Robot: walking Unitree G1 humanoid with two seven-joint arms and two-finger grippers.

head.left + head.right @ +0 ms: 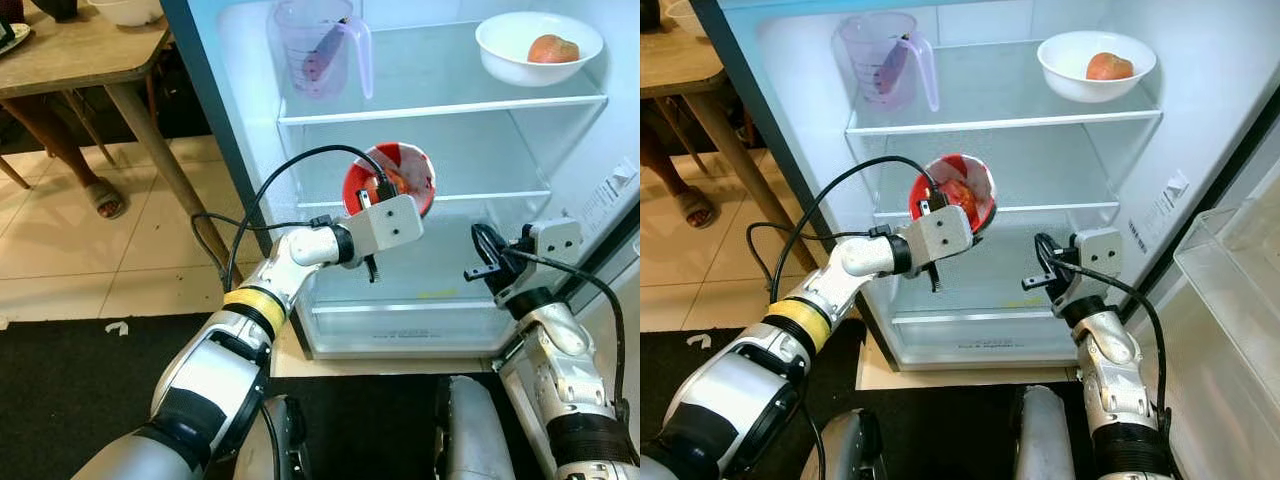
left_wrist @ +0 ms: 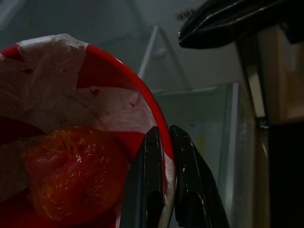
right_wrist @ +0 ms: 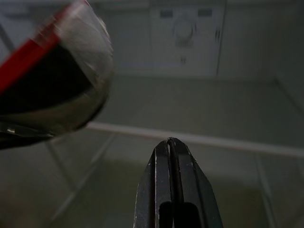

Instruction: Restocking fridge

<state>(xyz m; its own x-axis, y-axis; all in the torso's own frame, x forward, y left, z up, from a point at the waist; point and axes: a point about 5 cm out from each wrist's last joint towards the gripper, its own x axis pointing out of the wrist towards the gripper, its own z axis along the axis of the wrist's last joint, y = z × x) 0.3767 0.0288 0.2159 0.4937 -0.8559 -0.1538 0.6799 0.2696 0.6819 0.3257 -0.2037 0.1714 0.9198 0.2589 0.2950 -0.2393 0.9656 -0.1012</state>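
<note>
Nearest the camera, the robot's left arm reaches from seven o'clock toward the open fridge. The left pincer [image 2: 164, 178] is pinching the rim of a round red plastic bowl [image 1: 395, 178], one black finger inside the wall and one outside, as the left wrist view shows. The bowl is open at the top, with whitish patches on its wall, and holds an orange-red fruit [image 2: 71, 173]; it is tilted, its mouth turned toward the camera, and it hangs in the air in front of the middle glass shelf [image 1: 470, 195], not yet resting on anything.

At four o'clock of the bowl, the right pincer [image 3: 172, 142] has its fingers pressed together on nothing and is held idle at the level of the lower compartment.

Farther in, the top glass shelf [image 1: 440, 105] carries a clear plastic measuring jug [image 1: 315, 50] at eleven o'clock and a white ceramic bowl [image 1: 520, 60] holding a reddish apple [image 1: 552, 48] at one o'clock. A wooden tabletop [image 1: 70, 50] stands outside the fridge at ten o'clock, with a person's sandalled foot [image 1: 100, 197] beneath it.

Judged step: carrying the open bowl into the fridge. The next move appears to call for levelling the bowl, advancing it over the bare middle shelf, lowering it until the base sits flat, then spreading the left pincer.
</note>
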